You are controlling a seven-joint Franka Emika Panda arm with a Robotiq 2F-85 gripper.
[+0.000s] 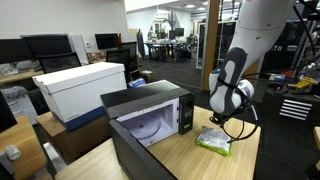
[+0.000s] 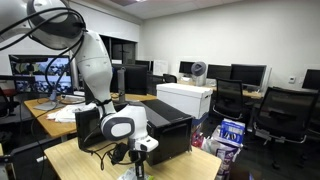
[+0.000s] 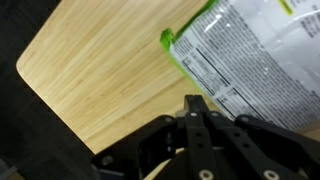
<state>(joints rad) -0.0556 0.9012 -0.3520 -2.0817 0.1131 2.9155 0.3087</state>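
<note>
The gripper (image 3: 195,102) is seen closest in the wrist view, its jaws pressed together with nothing clamped; the green-edged bag (image 3: 250,50) is laid flat on the wooden table (image 3: 100,70) just ahead of those jaws, near the open microwave (image 1: 150,115). An approach to the bag is judged to be in hand; for a grasp, the jaws would have to be parted and lowered over its edge.

We see the microwave (image 1: 150,115) black outside and white within. Beside it lies a bag (image 3: 250,60), silvery white with fine dark print and a bright green edge. The table (image 3: 100,70) under the microwave is pale wood with straight grain. The gripper (image 3: 197,103) is black. The box (image 1: 85,88) behind the microwave is white.
</note>
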